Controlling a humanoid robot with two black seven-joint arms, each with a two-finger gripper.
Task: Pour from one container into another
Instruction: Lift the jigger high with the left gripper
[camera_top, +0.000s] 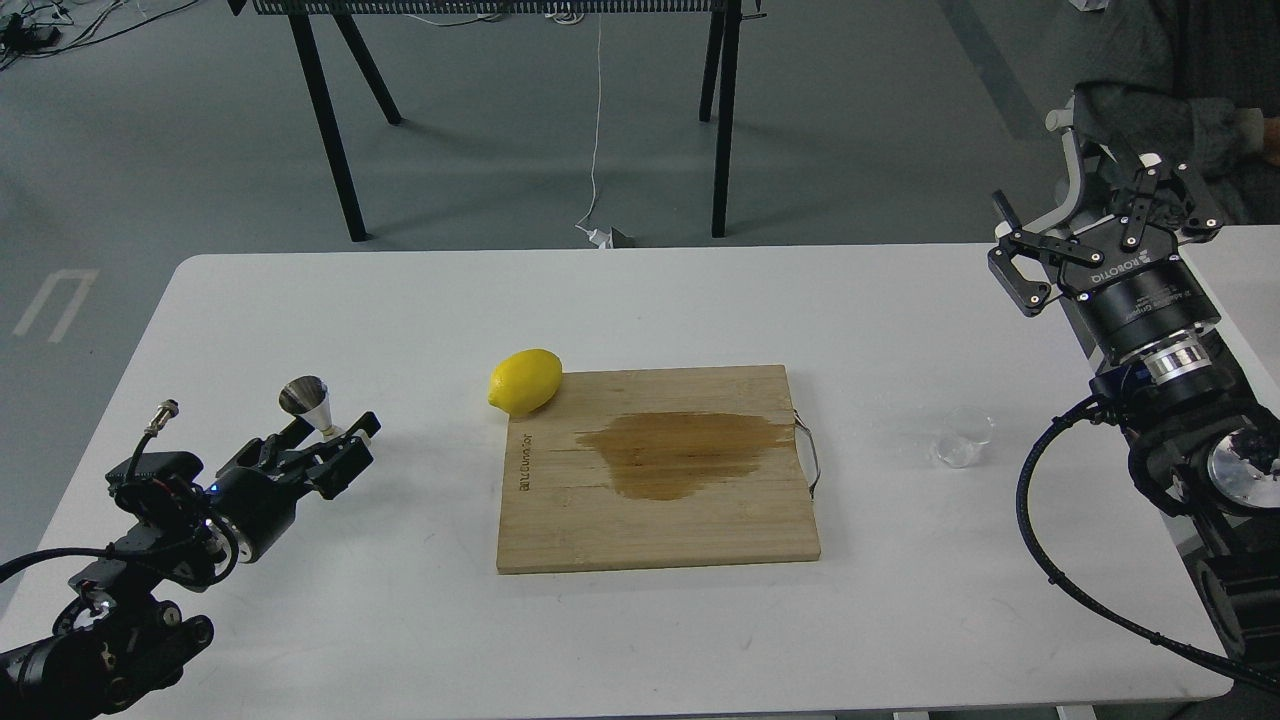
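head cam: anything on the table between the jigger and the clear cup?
Yes. In the head view, the wooden cutting board with a wet stain lies between jigger and clear cup; the lemon rests on the table against the board's far-left corner.

Left end effector (335, 443) grips the steel jigger (311, 404) upright above the white worktop (640, 640). Right end effector (1085, 235) hangs high, fingers spread, holding nothing. Clear cup (962, 437) stands alone near it. Lemon (525, 381) touches the stained cutting board's (655, 520) far-left corner.
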